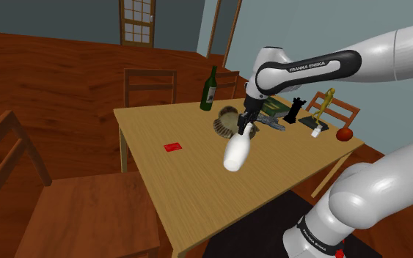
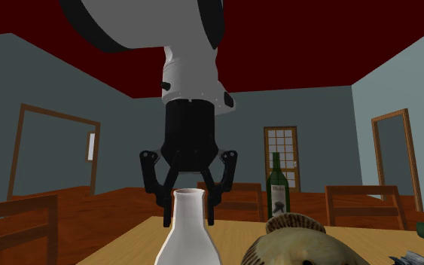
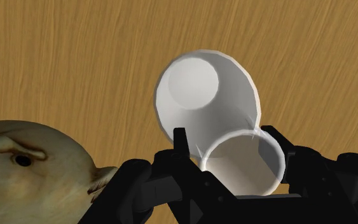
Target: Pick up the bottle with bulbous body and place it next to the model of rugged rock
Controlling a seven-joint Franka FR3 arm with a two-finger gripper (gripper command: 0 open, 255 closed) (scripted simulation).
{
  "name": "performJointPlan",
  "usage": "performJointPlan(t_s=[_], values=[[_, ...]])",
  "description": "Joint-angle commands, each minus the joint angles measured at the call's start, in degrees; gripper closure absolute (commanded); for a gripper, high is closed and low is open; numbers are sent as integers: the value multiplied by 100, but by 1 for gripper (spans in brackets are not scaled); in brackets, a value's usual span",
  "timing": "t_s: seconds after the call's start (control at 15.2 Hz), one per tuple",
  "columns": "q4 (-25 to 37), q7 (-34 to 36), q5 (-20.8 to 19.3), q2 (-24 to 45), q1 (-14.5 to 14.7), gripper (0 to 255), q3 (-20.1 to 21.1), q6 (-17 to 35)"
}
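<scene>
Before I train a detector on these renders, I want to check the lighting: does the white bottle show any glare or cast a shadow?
Shoulder view: the white bottle looks evenly bright with no hotspot, and I see no cast shadow on the table. Wrist view: soft grey shading on its body, no glare. Second exterior view: it reads pale and flat, cut off by the bottom edge.

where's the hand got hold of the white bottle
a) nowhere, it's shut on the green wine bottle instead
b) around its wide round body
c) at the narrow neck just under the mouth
c: the hand clasps the white bottle on both sides of its narrow neck, just under the open mouth, and the wide body lies beyond the fingertips.
</scene>
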Motion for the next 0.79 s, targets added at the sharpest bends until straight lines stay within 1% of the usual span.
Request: performJointPlan(t_s=[0.0, 0.26, 0.73], values=[[-2, 0, 0, 1, 0, 255, 0, 0], [-2, -1, 0, 1, 0, 255, 0, 0], [382, -3, 4, -193, 2, 255, 13, -579]])
